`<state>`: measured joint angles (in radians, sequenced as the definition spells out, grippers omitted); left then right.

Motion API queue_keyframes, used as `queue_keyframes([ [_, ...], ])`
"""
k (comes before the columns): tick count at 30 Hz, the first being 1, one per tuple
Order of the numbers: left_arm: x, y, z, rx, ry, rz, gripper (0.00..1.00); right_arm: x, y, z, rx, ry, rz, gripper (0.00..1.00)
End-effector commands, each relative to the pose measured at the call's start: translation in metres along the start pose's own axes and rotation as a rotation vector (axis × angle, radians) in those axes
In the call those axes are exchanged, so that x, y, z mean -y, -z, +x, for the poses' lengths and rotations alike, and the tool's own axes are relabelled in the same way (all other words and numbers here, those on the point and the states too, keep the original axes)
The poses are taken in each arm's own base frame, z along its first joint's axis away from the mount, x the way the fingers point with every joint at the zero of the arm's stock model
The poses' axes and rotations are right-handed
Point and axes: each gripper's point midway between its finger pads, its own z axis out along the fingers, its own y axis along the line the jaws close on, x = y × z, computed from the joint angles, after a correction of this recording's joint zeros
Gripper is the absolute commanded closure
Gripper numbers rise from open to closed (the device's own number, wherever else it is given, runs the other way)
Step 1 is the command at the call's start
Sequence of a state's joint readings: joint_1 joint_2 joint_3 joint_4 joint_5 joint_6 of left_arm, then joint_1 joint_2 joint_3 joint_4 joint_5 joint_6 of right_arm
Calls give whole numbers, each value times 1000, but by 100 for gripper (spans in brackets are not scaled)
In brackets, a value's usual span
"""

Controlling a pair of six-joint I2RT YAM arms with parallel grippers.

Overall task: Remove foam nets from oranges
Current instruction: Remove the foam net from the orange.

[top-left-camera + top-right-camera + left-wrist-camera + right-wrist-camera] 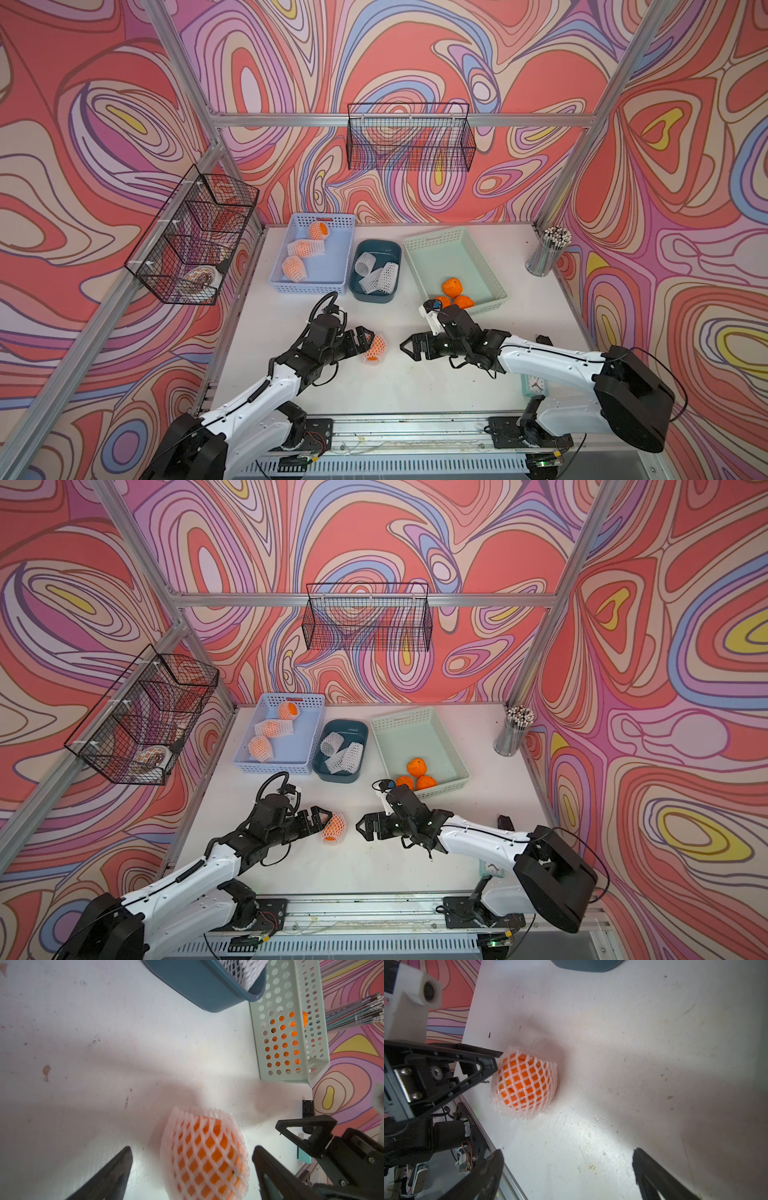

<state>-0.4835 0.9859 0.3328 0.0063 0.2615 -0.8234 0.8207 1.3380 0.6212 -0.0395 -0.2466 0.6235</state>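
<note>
One orange [519,1086], wrapped in its foam net [193,1113], lies on the white table [374,395] near the front, between the two grippers. The left gripper [192,1149] straddles it, fingers [112,1172] spread wide; one tip touches the net but nothing is clamped. The right gripper [568,1151] faces it from nearby, wide open and empty. Farther back, netted oranges [294,268] sit in the blue basket [309,288], loose nets [365,264] in the dark teal tub [374,297], and bare oranges [452,286] in the green basket [449,262].
</note>
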Motion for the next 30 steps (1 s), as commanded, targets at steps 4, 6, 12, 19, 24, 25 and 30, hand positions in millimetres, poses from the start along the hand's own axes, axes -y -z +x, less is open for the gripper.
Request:
queue_keyframes([
  [4, 12, -8, -9, -8, -6, 45, 10, -5, -9, -3, 5, 6, -8, 2],
  [6, 13, -11, -12, -8, -1, 50, 12, -6, -13, -4, 3, 8, -11, 2],
  [12, 18, -21, -16, -29, -2, 67, 20, -8, -21, -5, -4, 12, -17, 2],
  [19, 21, -25, -13, -48, 1, 89, 28, -4, -25, -3, -11, 12, -10, 2],
  [24, 28, -19, -14, -41, -4, 123, 37, -6, -26, -3, -12, 11, -15, 2],
  [25, 29, -17, -14, -39, -6, 128, 39, -6, -26, -4, -11, 13, -16, 2],
  [30, 31, -11, -11, -24, -12, 157, 50, -8, -28, -6, -10, 16, -21, 2],
])
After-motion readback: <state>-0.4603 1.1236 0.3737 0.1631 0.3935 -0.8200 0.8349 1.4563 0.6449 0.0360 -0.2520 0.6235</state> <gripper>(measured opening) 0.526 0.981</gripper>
